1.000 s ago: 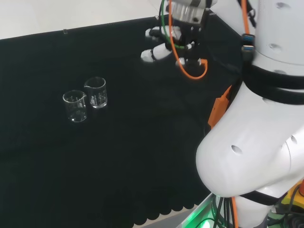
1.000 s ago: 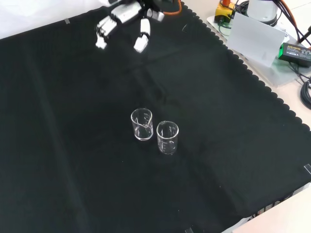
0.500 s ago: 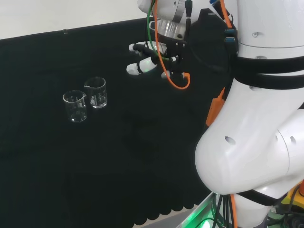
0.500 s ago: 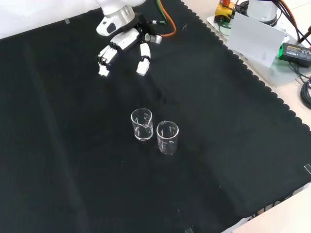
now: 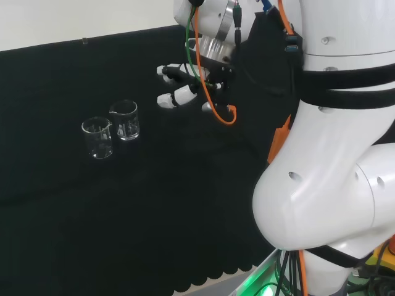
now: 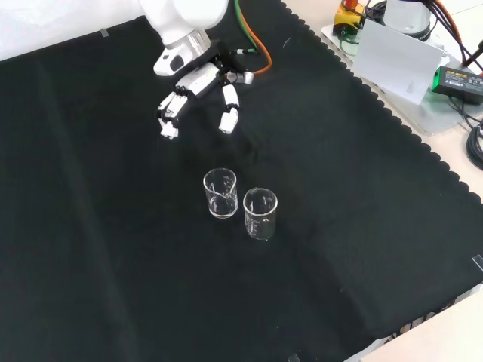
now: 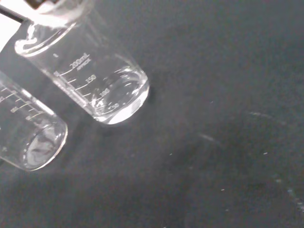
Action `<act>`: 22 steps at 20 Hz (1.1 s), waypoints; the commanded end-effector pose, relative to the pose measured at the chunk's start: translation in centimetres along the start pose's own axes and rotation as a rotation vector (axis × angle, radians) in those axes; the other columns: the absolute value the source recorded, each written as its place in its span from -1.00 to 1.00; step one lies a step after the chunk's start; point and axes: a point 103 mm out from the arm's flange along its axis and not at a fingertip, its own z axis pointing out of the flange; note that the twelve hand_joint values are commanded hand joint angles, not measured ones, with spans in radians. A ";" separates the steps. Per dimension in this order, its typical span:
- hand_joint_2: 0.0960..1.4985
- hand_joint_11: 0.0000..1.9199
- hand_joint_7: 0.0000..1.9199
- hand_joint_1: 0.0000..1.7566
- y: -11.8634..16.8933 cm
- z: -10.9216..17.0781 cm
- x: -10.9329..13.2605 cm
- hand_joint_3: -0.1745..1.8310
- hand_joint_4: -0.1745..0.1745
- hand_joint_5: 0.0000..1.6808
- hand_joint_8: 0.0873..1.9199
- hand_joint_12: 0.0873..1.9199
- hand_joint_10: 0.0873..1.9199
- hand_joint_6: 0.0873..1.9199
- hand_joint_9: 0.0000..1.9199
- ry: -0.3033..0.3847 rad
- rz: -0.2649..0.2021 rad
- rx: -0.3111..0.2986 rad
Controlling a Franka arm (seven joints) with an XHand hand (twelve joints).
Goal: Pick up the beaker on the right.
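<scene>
Even, bright room light on a matte black cloth [image 6: 113, 249].

Shadows stay faint. In the wrist view, glare whitens the base of 1 beaker [image 7: 95, 85], and a blurred white shape sits at its upper left corner.

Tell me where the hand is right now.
In the front view, the hand hangs open above the cloth, up and left of the two beakers, touching neither.
</scene>
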 end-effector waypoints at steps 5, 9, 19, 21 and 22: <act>-0.36 -1.00 -0.76 -0.09 1.4 2.9 1.5 -0.16 -0.35 -0.70 -0.37 0.22 -0.32 -1.00 -0.71 0.082 -0.080 0.020; -0.39 -1.00 -0.75 -0.08 1.9 4.0 2.1 -0.13 -0.37 -0.69 -0.37 0.20 -0.32 -1.00 -0.71 0.128 -0.101 0.021; -0.42 -1.00 -0.75 -0.04 3.1 6.6 2.3 -0.11 -0.39 -0.66 -0.37 0.19 -0.33 -1.00 -0.69 0.195 -0.125 0.057; -0.42 -1.00 -0.78 -0.04 3.4 6.8 2.4 -0.11 -0.40 -0.67 -0.38 0.19 -0.33 -1.00 -0.71 0.198 -0.129 0.066; -0.43 -1.00 -0.79 -0.05 3.6 6.9 2.5 -0.11 -0.39 -0.67 -0.39 0.19 -0.34 -1.00 -0.71 0.199 -0.131 0.068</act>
